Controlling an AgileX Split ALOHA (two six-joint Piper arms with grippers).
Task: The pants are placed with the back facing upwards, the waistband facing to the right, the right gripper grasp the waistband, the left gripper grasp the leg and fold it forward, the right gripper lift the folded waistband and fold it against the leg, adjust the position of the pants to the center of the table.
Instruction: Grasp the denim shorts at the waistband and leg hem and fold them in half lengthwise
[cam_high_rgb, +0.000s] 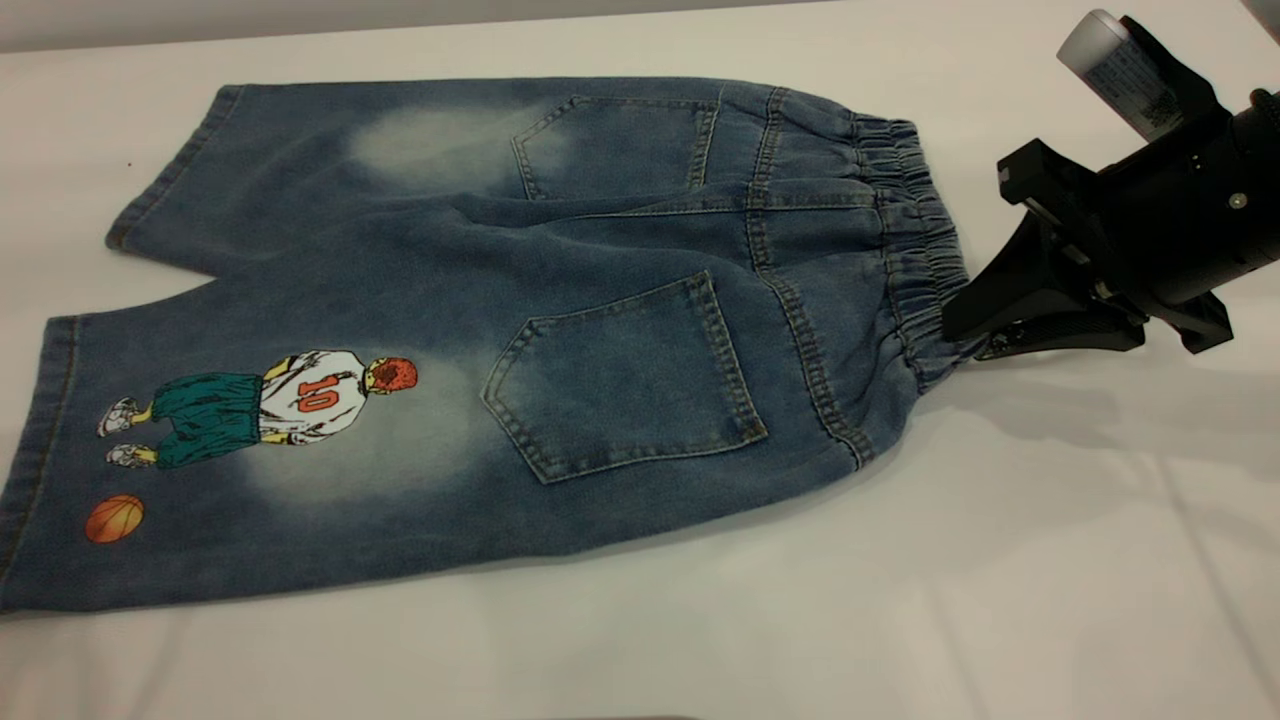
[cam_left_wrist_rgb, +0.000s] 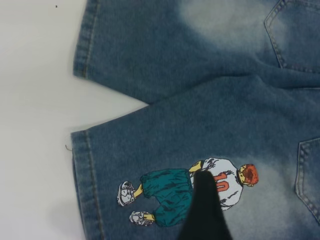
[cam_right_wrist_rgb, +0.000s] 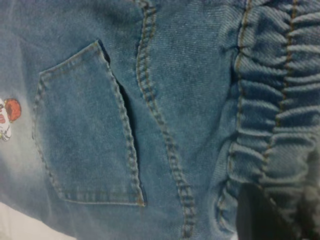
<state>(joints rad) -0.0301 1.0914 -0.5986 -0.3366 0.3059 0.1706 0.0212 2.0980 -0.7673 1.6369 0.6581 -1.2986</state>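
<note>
Smooth white table (cam_high_rgb: 1050, 560) | faded denim pants (cam_high_rgb: 560, 330) | ruffled waistband (cam_high_rgb: 915, 250) pinched by right tool (cam_high_rgb: 965, 330)

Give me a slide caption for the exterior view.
Right gripper at the waistband of denim pants lying back-up on the table.

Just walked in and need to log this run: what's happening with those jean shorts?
The pants lie flat on the table, back pockets up, still unfolded. The right gripper is at the waistband, its jaws meeting the gathered edge nearest the camera. The left gripper hovers over the printed leg, seen only from its own wrist camera; its jaws are open.
</note>
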